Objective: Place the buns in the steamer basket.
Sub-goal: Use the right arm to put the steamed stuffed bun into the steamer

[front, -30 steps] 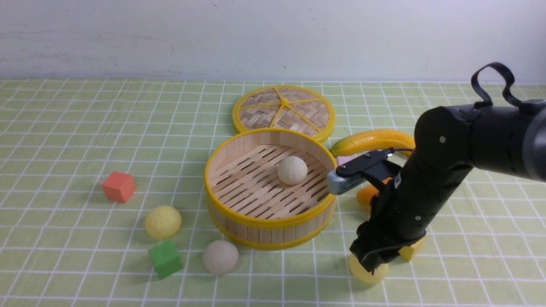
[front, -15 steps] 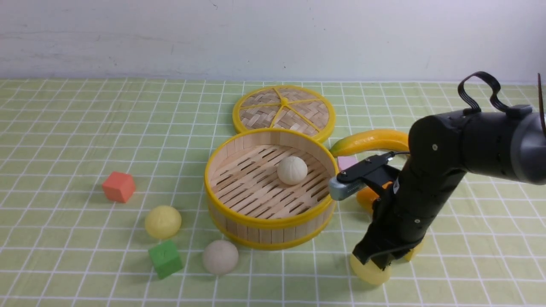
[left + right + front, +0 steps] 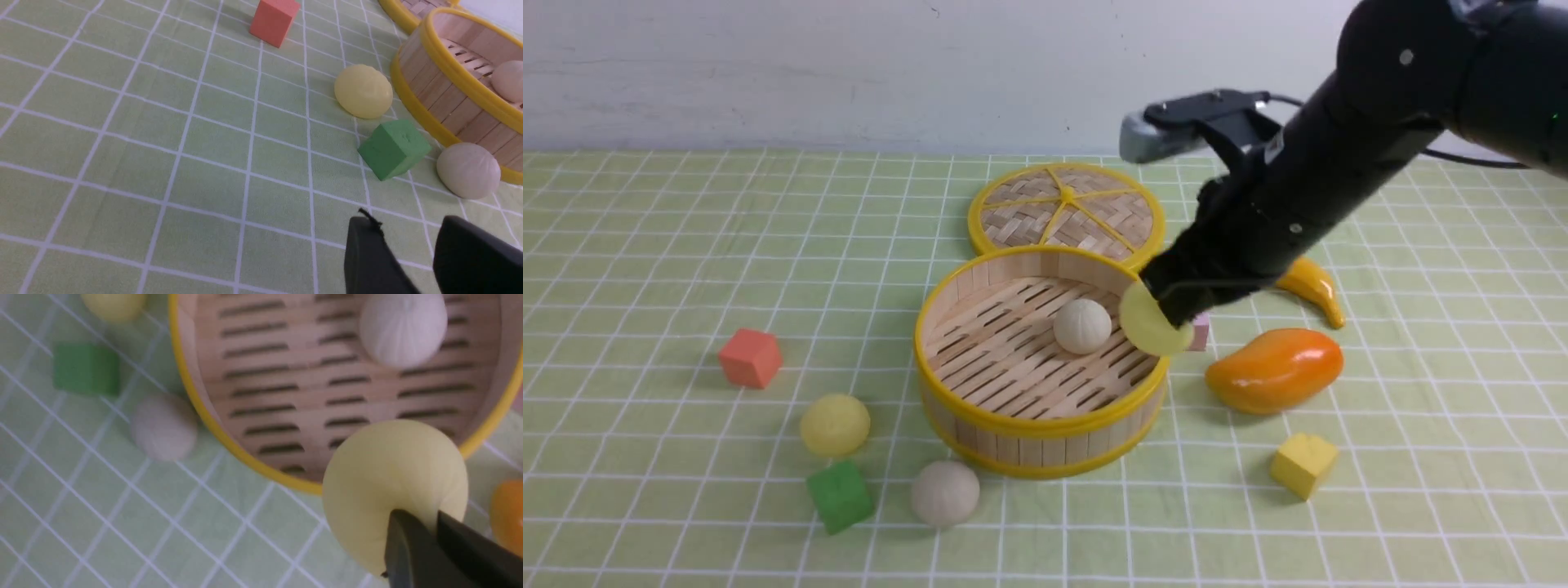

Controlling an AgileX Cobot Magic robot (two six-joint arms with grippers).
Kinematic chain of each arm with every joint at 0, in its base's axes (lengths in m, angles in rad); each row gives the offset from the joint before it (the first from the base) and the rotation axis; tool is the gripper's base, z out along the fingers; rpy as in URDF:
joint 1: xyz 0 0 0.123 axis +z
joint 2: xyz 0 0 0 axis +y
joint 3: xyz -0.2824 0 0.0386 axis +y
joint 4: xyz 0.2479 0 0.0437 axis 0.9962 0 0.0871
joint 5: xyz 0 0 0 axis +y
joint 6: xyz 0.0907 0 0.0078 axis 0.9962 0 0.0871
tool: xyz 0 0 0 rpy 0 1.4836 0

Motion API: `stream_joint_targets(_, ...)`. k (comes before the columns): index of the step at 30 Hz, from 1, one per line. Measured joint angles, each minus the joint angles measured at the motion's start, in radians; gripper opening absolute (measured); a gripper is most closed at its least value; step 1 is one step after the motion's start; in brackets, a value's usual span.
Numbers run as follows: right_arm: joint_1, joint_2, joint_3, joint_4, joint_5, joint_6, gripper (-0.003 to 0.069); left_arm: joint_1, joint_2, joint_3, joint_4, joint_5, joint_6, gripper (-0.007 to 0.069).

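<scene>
I see the left fingers (image 3: 369, 253) cut off at the frame edge, parted, nothing between them. A loose yellow bun (image 3: 835, 425) and a loose white bun (image 3: 945, 492) lie on the worktop (image 3: 645, 245) left of the steamer basket (image 3: 931, 384), which sits flat, mouth up, with the basket bun (image 3: 1082, 326) inside. The right fingers (image 3: 408, 555), mostly hidden from the front, clench the held yellow bun (image 3: 1143, 322) above the basket's right rim.

- Right arm (image 3: 1339, 155): cut off by the front view's top and right edges.
- Banana (image 3: 1311, 282): one end hidden behind that arm.
- Pink cube (image 3: 1199, 333): mostly hidden by the held bun (image 3: 1147, 327).
- Lid (image 3: 1066, 208): near edge behind the basket (image 3: 980, 412).
- Left wrist view: left gripper (image 3: 408, 232), basket and basket bun (image 3: 508, 81) each cut off by the picture's edge.
- Right wrist view: blurred throughout. Right gripper (image 3: 416, 516), mango (image 3: 506, 514) and loose yellow bun (image 3: 112, 304) are cut off at the edges. The held bun covers part of the basket's rim.
</scene>
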Motion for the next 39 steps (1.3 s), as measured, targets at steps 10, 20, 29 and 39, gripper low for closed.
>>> stream_joint_targets(10,0.000,0.171,-0.013,0.092,-0.117,-0.020,0.0001,0.000,0.000,0.000,0.000,0.000,0.000,0.0238)
stream_joint_targets(20,0.000,0.256,-0.013,0.073,-0.128,-0.043,0.0020,0.000,0.000,0.000,0.000,0.000,0.000,0.0238)
stream_joint_targets(29,0.000,0.257,-0.013,0.028,-0.132,-0.042,0.0242,0.000,0.000,0.000,0.000,0.000,0.000,0.0238)
stream_joint_targets(39,0.000,0.187,-0.013,0.030,-0.077,-0.042,0.0504,0.000,0.000,0.000,0.000,0.000,0.000,0.0238)
